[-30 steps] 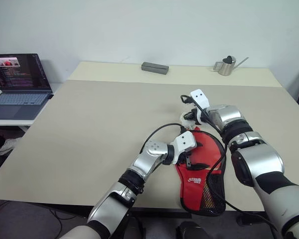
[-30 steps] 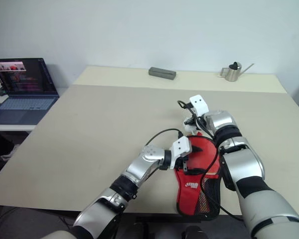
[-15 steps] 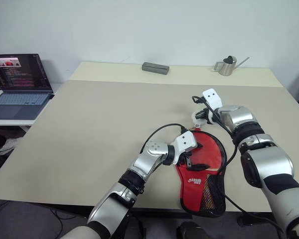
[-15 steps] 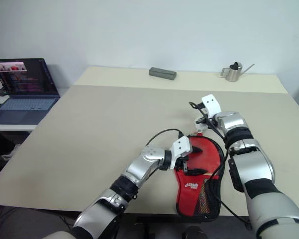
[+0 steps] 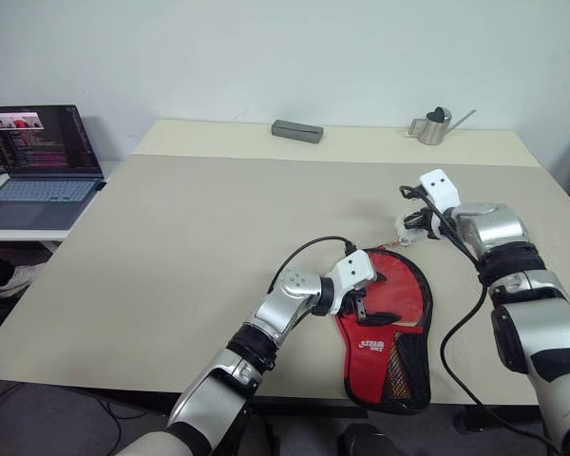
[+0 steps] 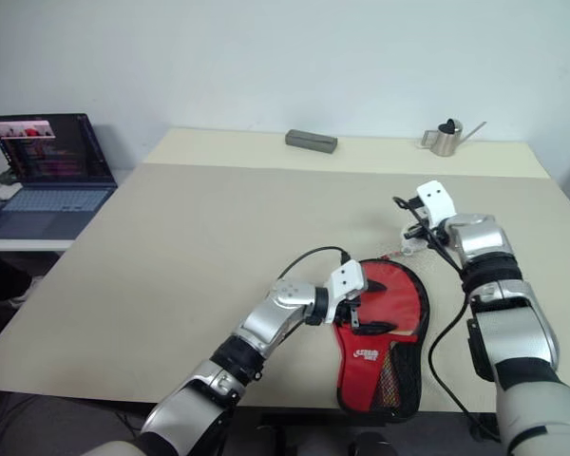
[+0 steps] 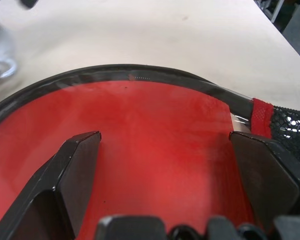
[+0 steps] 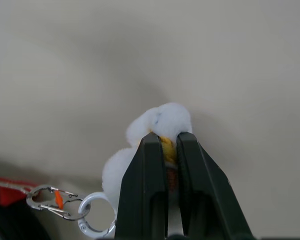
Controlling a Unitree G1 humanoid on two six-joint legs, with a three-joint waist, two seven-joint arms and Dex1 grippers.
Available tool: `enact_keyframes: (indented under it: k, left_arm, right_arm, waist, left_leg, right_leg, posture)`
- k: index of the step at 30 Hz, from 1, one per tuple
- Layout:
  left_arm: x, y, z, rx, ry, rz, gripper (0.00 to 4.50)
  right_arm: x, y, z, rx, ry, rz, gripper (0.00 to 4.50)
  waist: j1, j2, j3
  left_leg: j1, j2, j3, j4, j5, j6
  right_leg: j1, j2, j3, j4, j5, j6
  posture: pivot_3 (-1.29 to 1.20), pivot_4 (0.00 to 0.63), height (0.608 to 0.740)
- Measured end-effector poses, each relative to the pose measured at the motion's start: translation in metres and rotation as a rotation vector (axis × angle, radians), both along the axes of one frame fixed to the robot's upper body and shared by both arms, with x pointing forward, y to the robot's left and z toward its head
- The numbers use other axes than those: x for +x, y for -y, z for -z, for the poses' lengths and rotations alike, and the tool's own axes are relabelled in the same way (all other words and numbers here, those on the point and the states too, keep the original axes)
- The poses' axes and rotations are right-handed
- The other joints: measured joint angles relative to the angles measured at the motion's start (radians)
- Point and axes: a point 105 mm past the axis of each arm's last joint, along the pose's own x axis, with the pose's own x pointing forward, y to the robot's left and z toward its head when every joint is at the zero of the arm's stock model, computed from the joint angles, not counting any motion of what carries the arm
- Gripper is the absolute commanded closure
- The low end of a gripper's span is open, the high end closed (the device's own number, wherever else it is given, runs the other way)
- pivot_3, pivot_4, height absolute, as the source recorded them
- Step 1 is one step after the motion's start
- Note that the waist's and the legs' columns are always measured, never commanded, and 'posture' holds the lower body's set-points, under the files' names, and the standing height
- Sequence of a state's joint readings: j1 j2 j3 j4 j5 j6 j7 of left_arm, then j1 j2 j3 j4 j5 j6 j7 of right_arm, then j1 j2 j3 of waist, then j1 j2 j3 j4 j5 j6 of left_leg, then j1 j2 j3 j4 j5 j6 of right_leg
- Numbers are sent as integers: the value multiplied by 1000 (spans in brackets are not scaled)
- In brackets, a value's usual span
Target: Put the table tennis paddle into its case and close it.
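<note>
A wide beige bench [image 5: 218, 228] stands against a plain white wall [image 5: 285, 47], with a seam running across its far part. On the far strip lie a grey block [image 5: 295, 130] and, well apart from it, a small metal watering can [image 5: 435, 125]. Beside the bench, a lower white desk [image 5: 9, 233] carries an open laptop [image 5: 38, 166] with a lit screen.

Table [image 5: 190, 237] wide open — only case [image 5: 389, 323] near, bar [image 5: 295, 130] and can [image 5: 431, 126] far back.

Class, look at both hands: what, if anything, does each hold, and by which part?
Right hand pinches the white fluffy zip-pull charm by its yellow middle. Left hand is open over the case, holding nothing.
</note>
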State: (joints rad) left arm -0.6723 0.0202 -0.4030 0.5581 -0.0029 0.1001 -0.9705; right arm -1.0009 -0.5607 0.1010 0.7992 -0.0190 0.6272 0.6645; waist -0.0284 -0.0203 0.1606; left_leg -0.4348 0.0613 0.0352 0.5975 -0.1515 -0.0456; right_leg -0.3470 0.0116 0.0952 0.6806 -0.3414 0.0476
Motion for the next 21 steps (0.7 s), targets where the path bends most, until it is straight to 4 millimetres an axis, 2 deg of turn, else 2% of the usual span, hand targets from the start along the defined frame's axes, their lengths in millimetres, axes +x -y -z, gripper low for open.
enact_keyframes:
  k: [4, 7, 21]
  left_arm:
    - [1, 2, 0, 3, -6, 0, 0]
    - [2, 6, 0, 4, -10, 0, 0]
    - [2, 13, 2, 6, -12, 5, 0]
  right_arm:
    - [-19, 22, 10, -29, -51, 18, 4492]
    - [-34, 27, 13, -54, -72, -6, 4492]
    - [-122, 25, 26, -74, -227, -151, 4492]
  waist:
    - [2, 1, -1]
    - [4, 2, -2]
    - [22, 1, -5]
  left_leg:
    - [0, -1, 0, 1, 0, 0]
    - [1, -2, -1, 1, 0, 0]
    - [1, -3, -4, 2, 0, 0]
  right_leg:
    - [1, -1, 0, 0, 0, 0]
    - [3, -1, -2, -1, 0, 0]
    - [3, -3, -6, -4, -3, 5]
  posture:
    - [0, 150, 740]
    - [0, 150, 740]
    - [0, 150, 740]
